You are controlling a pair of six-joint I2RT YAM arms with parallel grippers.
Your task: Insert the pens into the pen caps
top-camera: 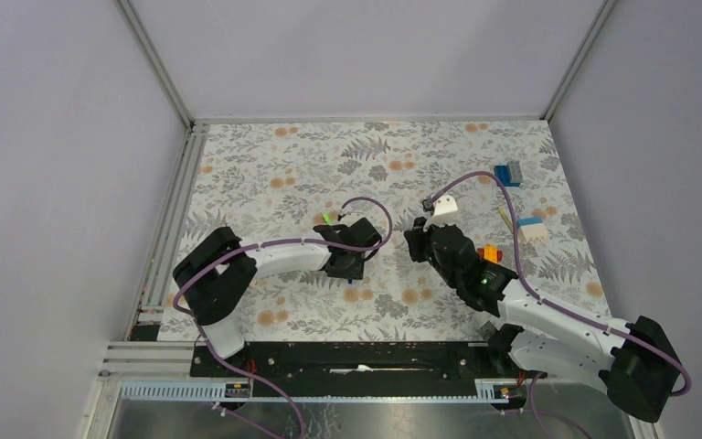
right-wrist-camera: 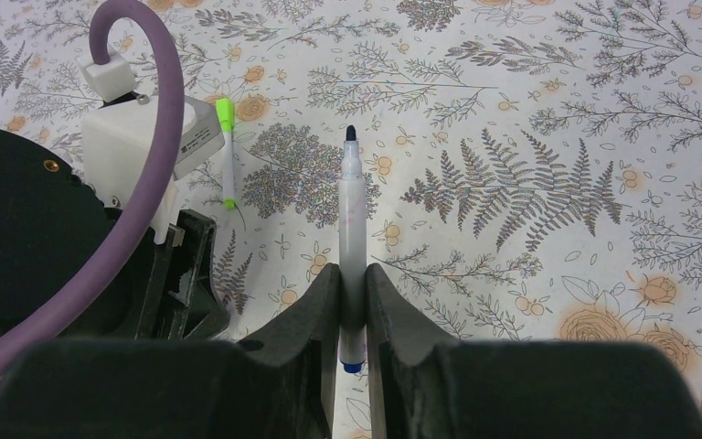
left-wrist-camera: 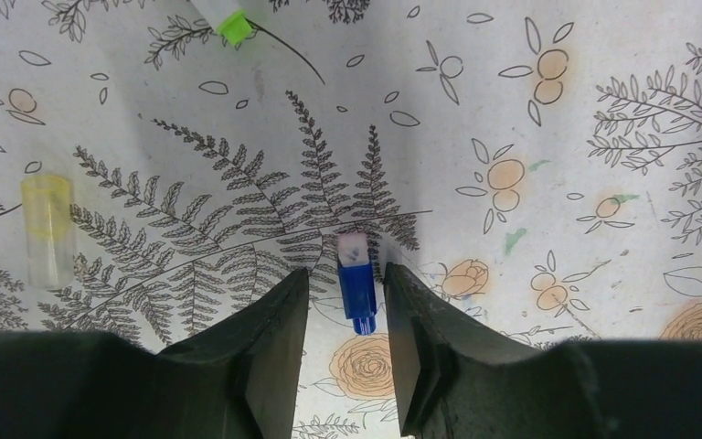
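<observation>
A dark blue pen cap (left-wrist-camera: 356, 291) lies on the flowered mat between the spread fingers of my left gripper (left-wrist-camera: 345, 274), with a gap on each side. That gripper (top-camera: 349, 265) hangs low over the mat's middle. My right gripper (right-wrist-camera: 354, 270) is shut on a white-barrelled pen (right-wrist-camera: 351, 215) with a dark tip pointing away and a blue rear end. It sits just right of the left one in the top view (top-camera: 418, 240). A thin white pen with a bright green end (right-wrist-camera: 227, 151) lies by the left wrist and also shows in the left wrist view (left-wrist-camera: 231, 25).
A pale yellow see-through tube (left-wrist-camera: 47, 229) lies left of the left gripper. Toy bricks sit at the right: blue (top-camera: 508, 173), white and blue (top-camera: 532, 227), orange (top-camera: 488, 254). A tan stick (top-camera: 506, 219) lies beside them. Grey walls surround the mat.
</observation>
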